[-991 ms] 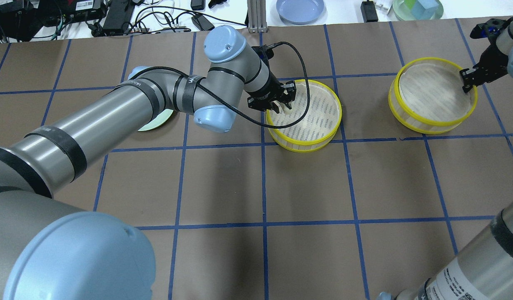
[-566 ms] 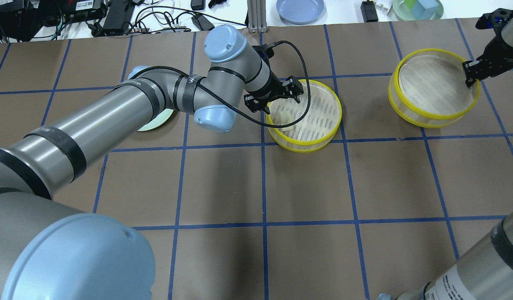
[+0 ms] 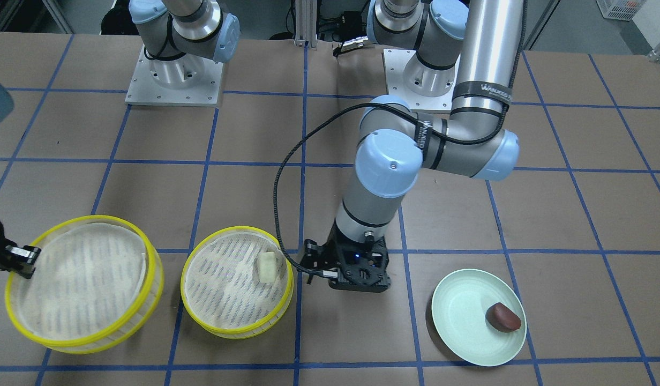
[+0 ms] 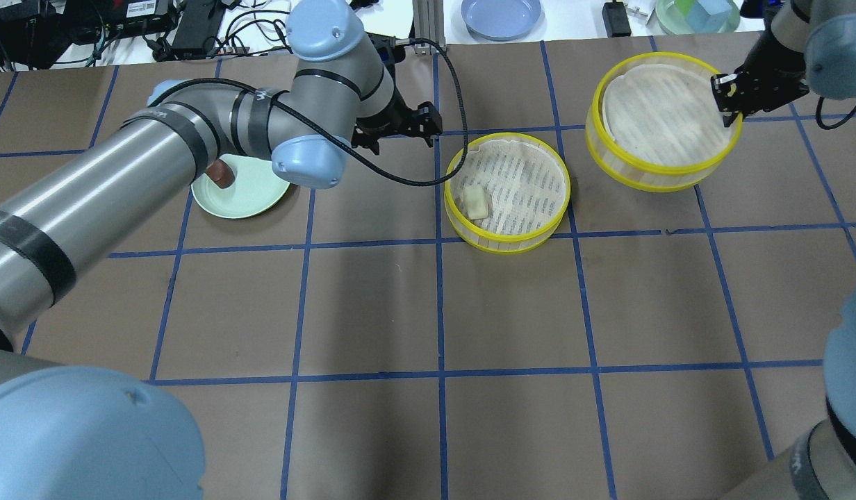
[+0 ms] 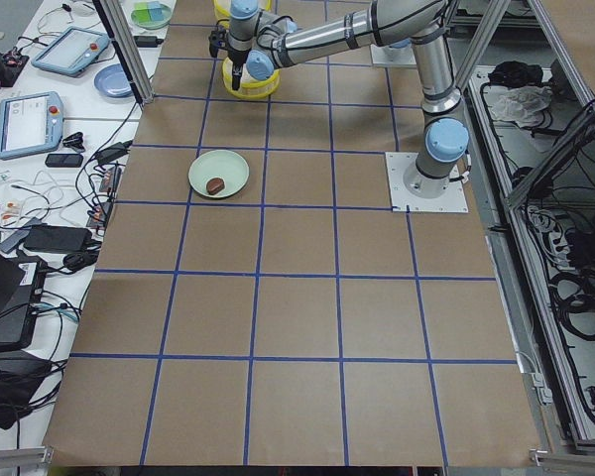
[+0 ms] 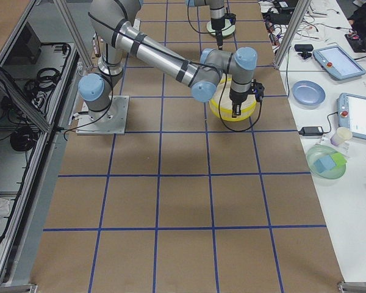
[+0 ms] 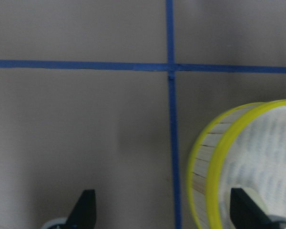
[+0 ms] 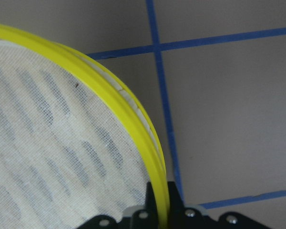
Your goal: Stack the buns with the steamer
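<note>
Cream-white bun [image 4: 476,203]: lying on the cloth liner inside the first steamer basket [image 4: 511,238], near its rim on the side toward the left gripper; nothing touches it.

Dark reddish-brown bun [image 3: 503,317]: resting on the pale green plate [image 3: 458,305], toward one edge, well apart from both baskets.

Left gripper [image 3: 357,280]: over the brown-papered table [image 4: 511,312], between plate and first basket, just beside the basket's wall. The wrist view shows its fingers [image 7: 83,212] spread wide with nothing between them.

Right gripper [image 4: 727,94]: pinched on the yellow rim of the second steamer basket [image 4: 650,170], one finger inside and one outside. That basket holds only a cloth liner and is beside the first one, not over it. It is held up off the table.
</note>
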Tool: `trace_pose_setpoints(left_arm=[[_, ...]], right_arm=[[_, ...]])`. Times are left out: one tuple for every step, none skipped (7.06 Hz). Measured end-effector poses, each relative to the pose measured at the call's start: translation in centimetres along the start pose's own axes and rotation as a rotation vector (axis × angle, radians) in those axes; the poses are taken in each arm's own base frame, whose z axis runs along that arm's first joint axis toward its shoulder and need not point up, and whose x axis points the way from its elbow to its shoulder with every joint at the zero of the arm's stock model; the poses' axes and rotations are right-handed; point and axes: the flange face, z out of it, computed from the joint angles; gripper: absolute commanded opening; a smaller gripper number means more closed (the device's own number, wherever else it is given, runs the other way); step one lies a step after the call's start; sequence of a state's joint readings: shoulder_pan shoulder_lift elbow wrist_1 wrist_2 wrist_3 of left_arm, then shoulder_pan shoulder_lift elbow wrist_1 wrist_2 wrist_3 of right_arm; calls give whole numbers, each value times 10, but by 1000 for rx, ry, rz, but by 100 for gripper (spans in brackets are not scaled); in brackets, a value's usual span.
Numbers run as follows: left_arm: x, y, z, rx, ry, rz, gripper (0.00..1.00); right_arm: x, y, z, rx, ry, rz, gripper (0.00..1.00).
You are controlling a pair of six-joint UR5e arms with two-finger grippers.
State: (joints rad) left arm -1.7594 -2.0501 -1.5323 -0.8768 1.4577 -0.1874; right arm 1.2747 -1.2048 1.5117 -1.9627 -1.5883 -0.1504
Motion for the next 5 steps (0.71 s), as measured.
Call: trace_pose_setpoints(left_arm=[[-46,-14,-10,-2,-35,49,100],[-103,-27,-17,-10,-62,96,100],[-153,-34,-19,-19,-80,116,100],[-191,-36,-16,-34,-103,140,100],[-222,-33,-6,-65,-147,190,100]], right_arm=[[-49,14,-7,-13,-6,53,0],[-102,32,-12,-23,-11,111,0],[-152,49,-13,-31,-15,159,0],[-189,64,-10,-42,-14,193,0],[-209,76,-1,-60,-10,210,0]])
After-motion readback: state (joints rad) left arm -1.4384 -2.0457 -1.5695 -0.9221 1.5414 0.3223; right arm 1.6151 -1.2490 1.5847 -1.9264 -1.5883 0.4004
